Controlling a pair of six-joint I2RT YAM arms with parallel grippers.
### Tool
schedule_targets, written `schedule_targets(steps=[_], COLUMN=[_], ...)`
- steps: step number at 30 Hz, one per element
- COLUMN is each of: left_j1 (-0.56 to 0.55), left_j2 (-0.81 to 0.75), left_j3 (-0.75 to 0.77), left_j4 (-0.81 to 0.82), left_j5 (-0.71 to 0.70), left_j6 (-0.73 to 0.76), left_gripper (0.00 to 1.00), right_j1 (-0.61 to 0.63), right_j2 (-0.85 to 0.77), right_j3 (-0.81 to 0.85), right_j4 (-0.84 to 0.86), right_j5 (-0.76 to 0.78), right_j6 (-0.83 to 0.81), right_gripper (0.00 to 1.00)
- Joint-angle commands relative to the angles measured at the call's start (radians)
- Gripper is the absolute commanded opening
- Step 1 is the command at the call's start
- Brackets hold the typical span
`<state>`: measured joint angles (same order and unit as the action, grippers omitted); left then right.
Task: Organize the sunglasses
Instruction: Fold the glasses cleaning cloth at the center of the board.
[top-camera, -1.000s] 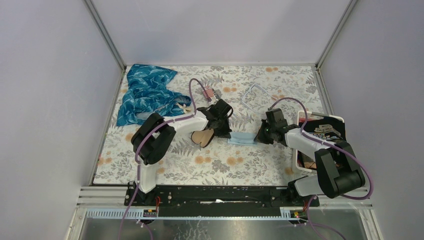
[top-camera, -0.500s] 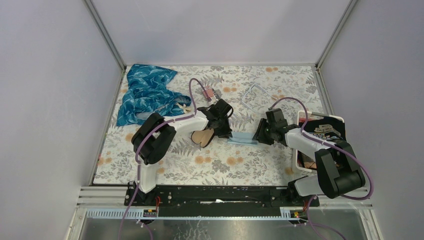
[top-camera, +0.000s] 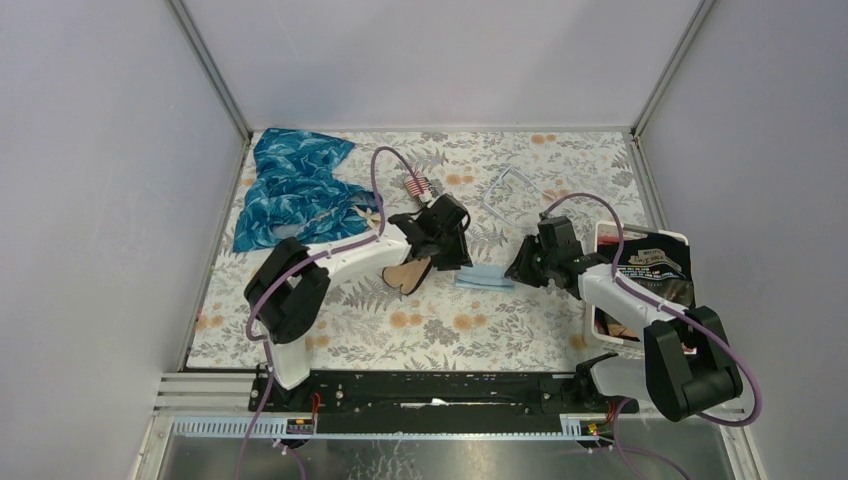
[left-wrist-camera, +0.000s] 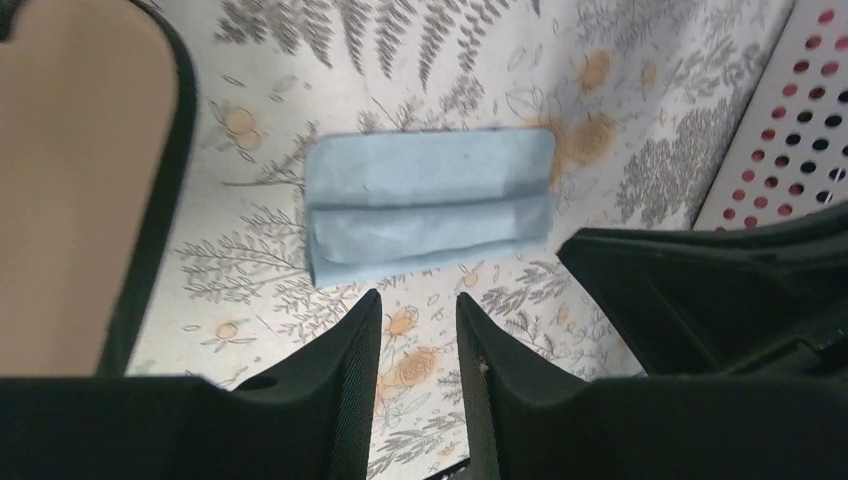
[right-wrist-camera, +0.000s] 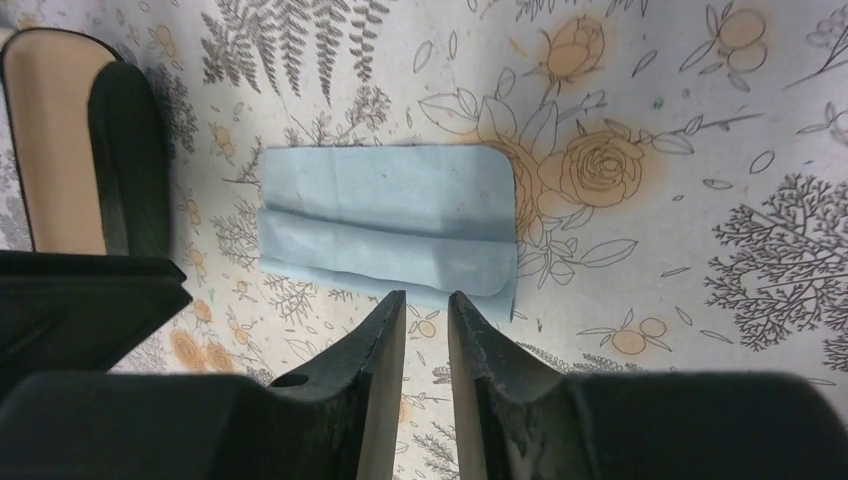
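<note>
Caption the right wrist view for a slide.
Empty, slightly open right hand near a folded blue cloth on floral table cover.

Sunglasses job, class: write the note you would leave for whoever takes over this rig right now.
Left gripper: open a little, empty, low beside the open case.
Right gripper: open a little, empty, at the right end of the cloth.
The open, tan-lined case lies just left of the folded blue cloth; neither gripper holds it.
Done: the cloth lies folded flat.
Left: pick up the sunglasses and put them away. The open case is the likely place for them.
</note>
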<state>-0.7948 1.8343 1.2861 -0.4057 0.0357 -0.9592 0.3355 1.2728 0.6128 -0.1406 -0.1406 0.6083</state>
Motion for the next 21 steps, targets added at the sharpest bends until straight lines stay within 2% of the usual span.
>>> schedule_targets(steps=[1, 7, 21], left_j1=[-0.040, -0.069, -0.068], left_j2=[0.001, 0.006, 0.044], left_j3=[-0.011, -0.068, -0.060], left_j4=[-0.007, 0.045, 0.048], left_j5=[0.018, 0.043, 0.033], left_j6=[0.034, -0.002, -0.006], left_gripper=[0.39, 0.38, 0.37], right_j1=[0.000, 0.000, 0.000], right_j2=[0.005, 0.030, 0.095], right_j3=[-0.039, -0.070, -0.030], right_j4=[0.037, 0.055, 0.087], right_j5=[-0.071, -0.082, -0.050], right_j6=[0.021, 0.022, 0.013], right_gripper=[0.28, 0.27, 0.26])
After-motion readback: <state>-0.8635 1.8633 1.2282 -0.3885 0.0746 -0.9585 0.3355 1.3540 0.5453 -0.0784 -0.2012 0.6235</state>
